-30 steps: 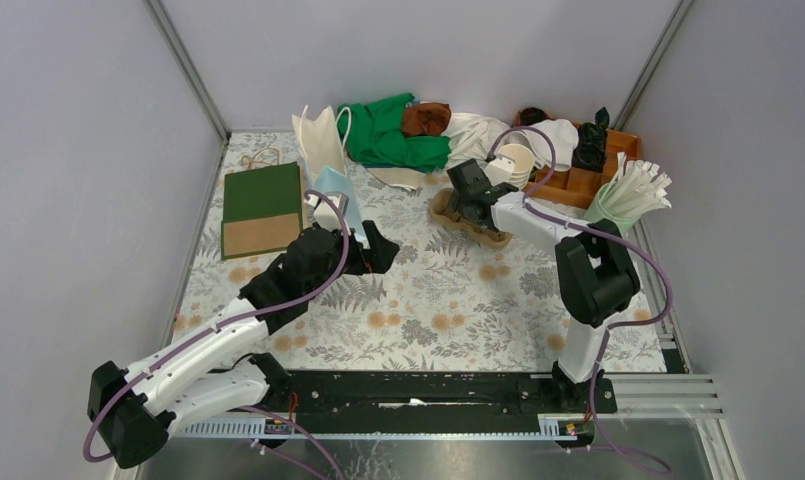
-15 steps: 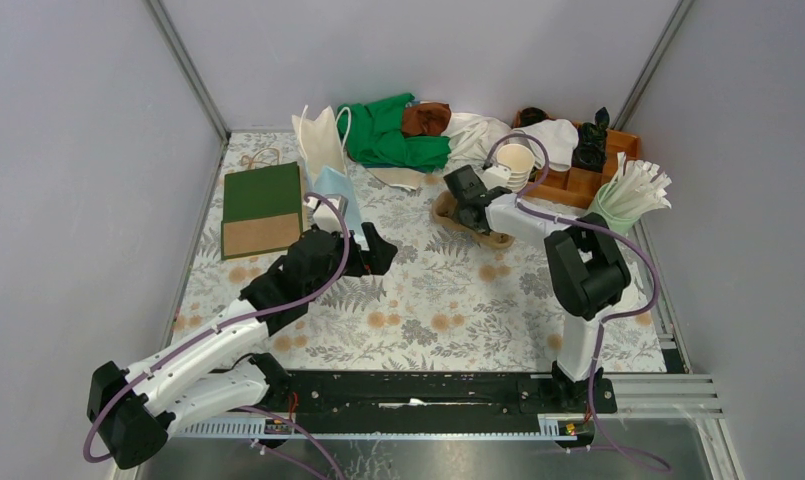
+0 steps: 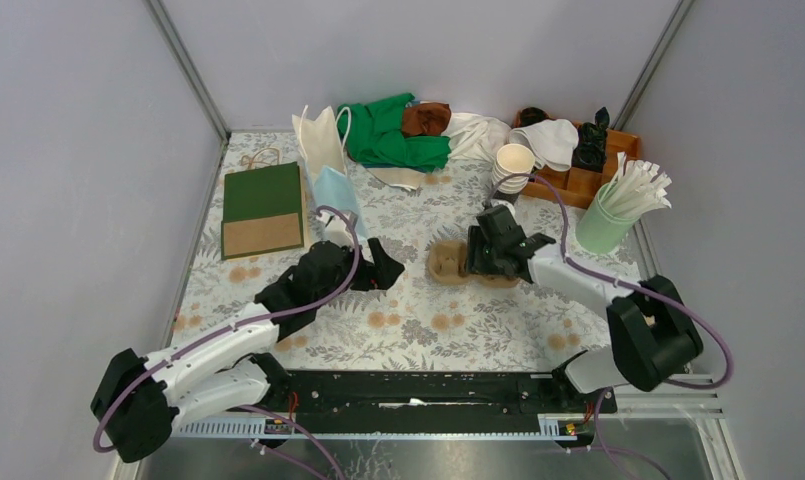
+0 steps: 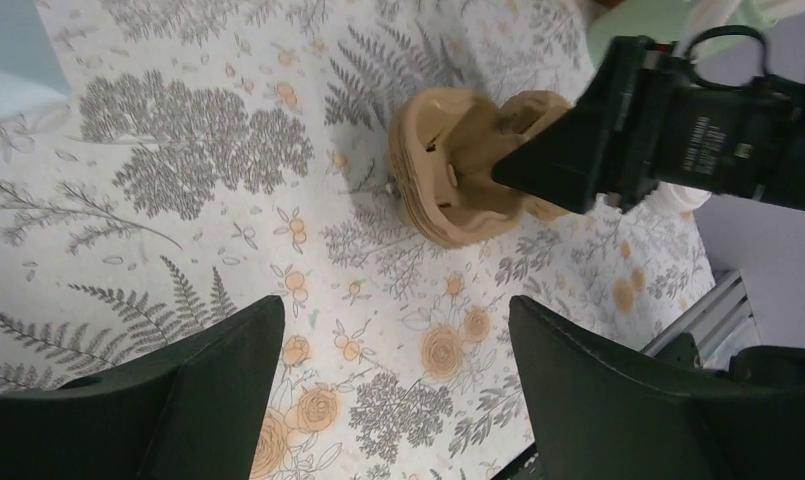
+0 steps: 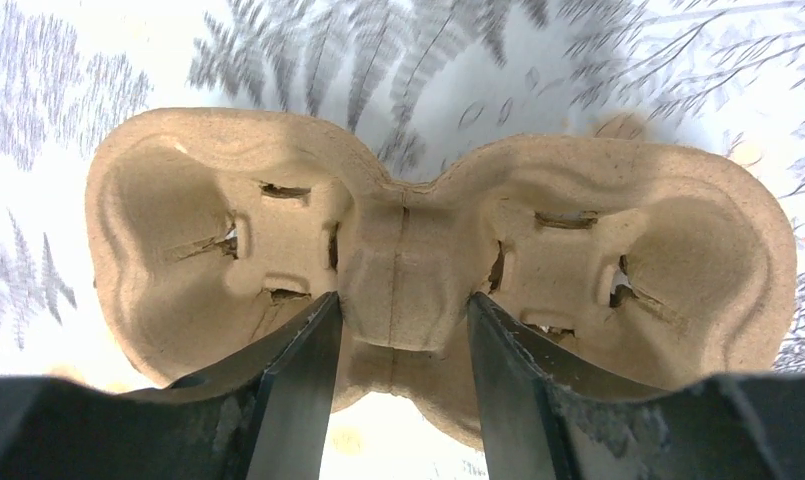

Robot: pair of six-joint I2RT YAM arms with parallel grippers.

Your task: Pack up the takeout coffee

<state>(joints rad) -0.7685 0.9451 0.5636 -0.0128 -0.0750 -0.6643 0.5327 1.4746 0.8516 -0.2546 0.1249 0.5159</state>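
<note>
The brown moulded pulp cup tray [image 3: 446, 262] lies on the flowered table near the middle. My right gripper [image 3: 470, 256] is part closed around the tray's narrow middle bridge, one finger in each side notch. In the right wrist view the tray [image 5: 198, 220] fills the frame beyond the right gripper [image 5: 403, 300]. My left gripper [image 3: 383, 263] hangs open just left of the tray, with only tablecloth between its jaws. In the left wrist view the left gripper [image 4: 396, 310] faces the tray [image 4: 448, 170]. A small pale shape, part of the left gripper itself, shows at my left wrist.
A stack of lidless cups [image 3: 513, 165] and a wooden organiser [image 3: 588, 175] stand at the back right, beside a green cup of white sticks [image 3: 618, 205]. A green and brown flat bag [image 3: 263, 208], a light blue bag [image 3: 335, 190] and cloths [image 3: 393, 135] lie at the back left.
My right gripper has part closed around the pulp tray and drawn it from the back toward the middle of the table. My left arm has shifted slightly nearer and to the right.
</note>
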